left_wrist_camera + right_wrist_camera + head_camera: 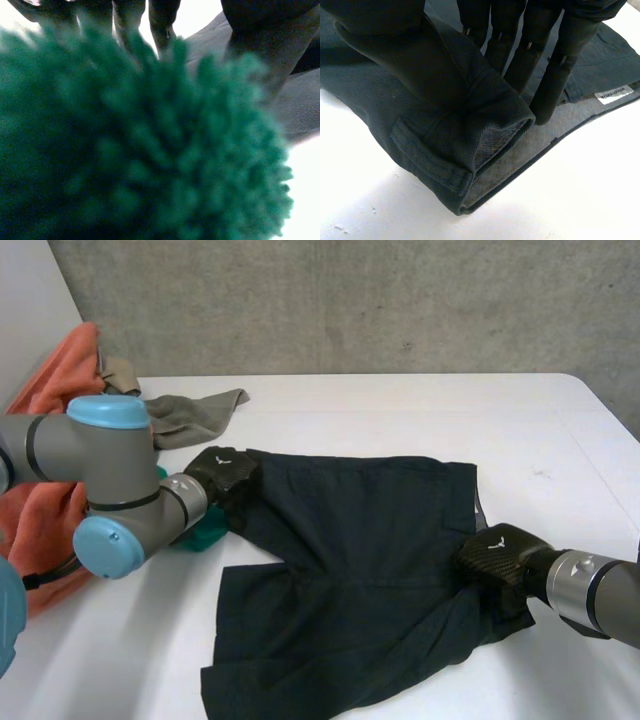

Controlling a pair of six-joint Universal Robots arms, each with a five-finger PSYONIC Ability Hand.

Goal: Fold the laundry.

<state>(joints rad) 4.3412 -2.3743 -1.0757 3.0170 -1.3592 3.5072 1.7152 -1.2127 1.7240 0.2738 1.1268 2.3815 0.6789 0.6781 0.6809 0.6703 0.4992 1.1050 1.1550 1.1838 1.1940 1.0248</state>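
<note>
Toward the worktop's (400, 410) right edge, right hand (497, 558) pinches limp, dark shorts (350, 570) by their thicker edge; left hand (222, 475): cannot tell.

We log: dark shorts (350, 570) (380, 95) spread out, wrinkled, mid-table (400, 410) | their right edge lifted into a doubled fold, paler inner face and white label showing | green fuzzy cloth (205, 532) (140, 150) touching their left edge | orange cloth (60, 375) and olive cloth (190, 415) heaped at far left.
</note>
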